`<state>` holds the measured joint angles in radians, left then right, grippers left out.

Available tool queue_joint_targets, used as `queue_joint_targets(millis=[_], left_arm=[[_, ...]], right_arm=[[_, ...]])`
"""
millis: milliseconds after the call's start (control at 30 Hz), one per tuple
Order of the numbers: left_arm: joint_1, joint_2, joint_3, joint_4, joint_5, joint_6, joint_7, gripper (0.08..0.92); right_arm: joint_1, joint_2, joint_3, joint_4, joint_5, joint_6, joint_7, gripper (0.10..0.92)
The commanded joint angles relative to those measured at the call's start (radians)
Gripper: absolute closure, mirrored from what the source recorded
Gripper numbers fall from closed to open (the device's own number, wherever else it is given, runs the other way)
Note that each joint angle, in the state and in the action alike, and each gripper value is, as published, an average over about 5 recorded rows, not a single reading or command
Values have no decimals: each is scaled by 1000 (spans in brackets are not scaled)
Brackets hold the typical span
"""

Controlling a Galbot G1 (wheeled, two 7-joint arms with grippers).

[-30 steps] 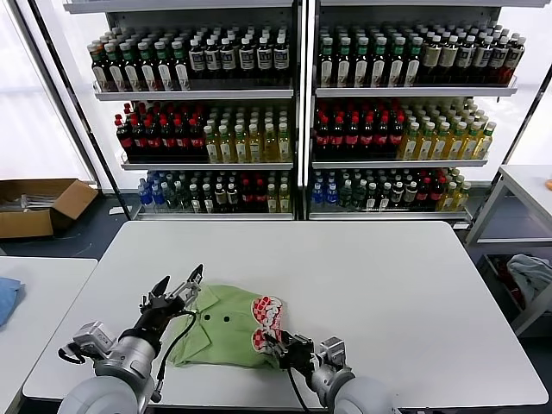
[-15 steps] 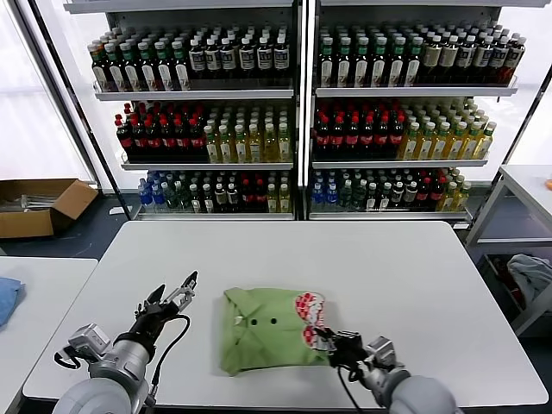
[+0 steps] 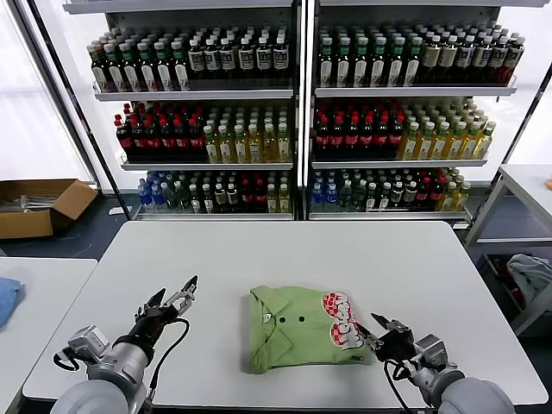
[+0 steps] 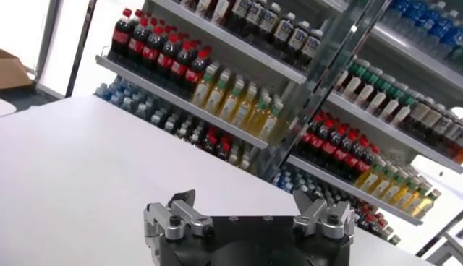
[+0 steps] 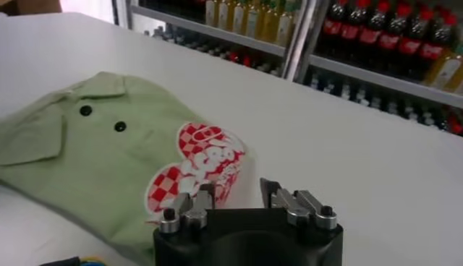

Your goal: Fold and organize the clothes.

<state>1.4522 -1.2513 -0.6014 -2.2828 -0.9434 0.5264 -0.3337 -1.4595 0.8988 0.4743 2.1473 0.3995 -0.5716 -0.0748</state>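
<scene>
One folded green shirt, one white table, two grippers apart

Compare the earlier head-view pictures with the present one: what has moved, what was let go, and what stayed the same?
The folded green shirt slid across the table toward the robot's right, dragged by the right gripper. That gripper has now let go: its fingers stand apart just beside the shirt's logo edge. The left gripper, open, has barely moved while the shirt slid away from it. The shirt stays folded.
</scene>
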Motion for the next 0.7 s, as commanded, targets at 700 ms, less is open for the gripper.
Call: queue_joint_targets(millis=[700], left_arm=[[49,5,1,-14,69,-7,89,177]], right_arm=[[205,231,-320,-116,91,-2,156,203]])
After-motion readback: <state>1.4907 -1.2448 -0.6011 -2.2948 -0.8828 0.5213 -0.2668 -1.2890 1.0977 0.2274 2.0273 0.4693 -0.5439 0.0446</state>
